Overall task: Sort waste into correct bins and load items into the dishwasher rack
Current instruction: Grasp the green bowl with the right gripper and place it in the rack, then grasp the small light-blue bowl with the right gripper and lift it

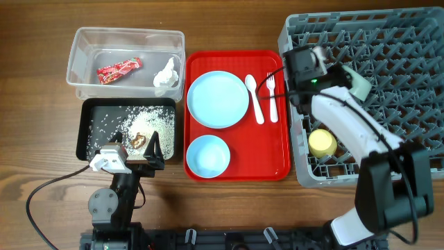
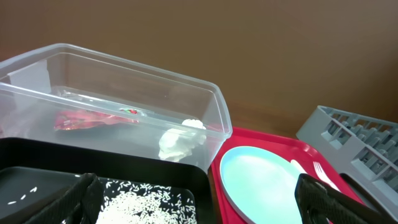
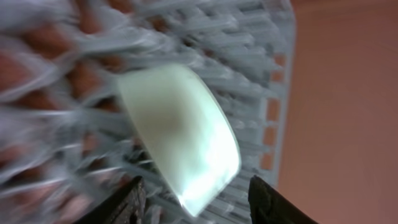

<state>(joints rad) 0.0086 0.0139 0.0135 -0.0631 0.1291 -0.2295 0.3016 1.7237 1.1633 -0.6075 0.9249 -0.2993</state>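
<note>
The grey dishwasher rack [image 1: 409,48] holds the yellow cup [image 1: 322,144] and one pale bowl [image 1: 359,84], which lies tilted among the pegs. My right gripper [image 1: 339,71] is open right beside that bowl. In the blurred right wrist view the bowl [image 3: 180,134] lies just ahead of the open fingers [image 3: 199,202], apart from them. The blue plate [image 1: 218,99], the second bowl [image 1: 207,155], the white spoon [image 1: 254,98] and the fork [image 1: 272,96] lie on the red tray [image 1: 277,149]. My left gripper [image 1: 154,147] is open and empty over the black tray's near half.
The clear tub [image 1: 83,52] holds the red wrapper [image 1: 118,69] and the white napkin [image 1: 165,75]. The black tray [image 1: 89,135] holds rice [image 1: 152,123] and brown scraps [image 1: 139,139]. The left wrist view shows the tub [image 2: 211,118], the plate [image 2: 264,183] and the open left fingers [image 2: 199,208].
</note>
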